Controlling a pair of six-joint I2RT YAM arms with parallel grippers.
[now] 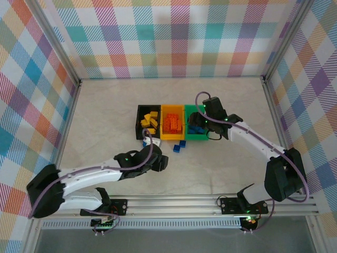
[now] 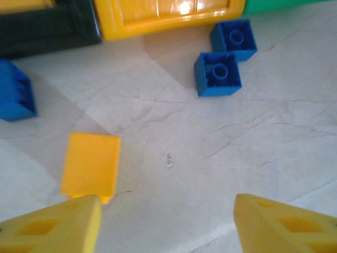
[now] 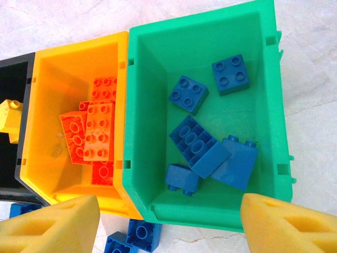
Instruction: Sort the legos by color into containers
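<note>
Three containers stand side by side: a black bin (image 1: 141, 122) with yellow legos (image 1: 150, 121), an orange-yellow bin (image 1: 172, 136) with orange legos (image 1: 172, 124), and a green bin (image 3: 152, 105) with several blue legos (image 3: 200, 147). My right gripper (image 3: 168, 226) hovers open above the green bin's near wall, holding nothing. My left gripper (image 2: 166, 226) is open low over the table. A loose yellow lego (image 2: 90, 164) lies just ahead of its left fingertip (image 2: 58, 224). Two blue legos (image 2: 218, 74) lie in front of the orange-yellow bin (image 2: 168, 16), and a third blue lego (image 2: 16, 98) lies before the black bin (image 2: 47, 31).
Checkered walls and metal posts enclose the marble-patterned table (image 1: 105, 116). The bins sit mid-table, with bare table to their left, right and behind. The aluminium rail (image 1: 210, 203) with the arm bases runs along the near edge.
</note>
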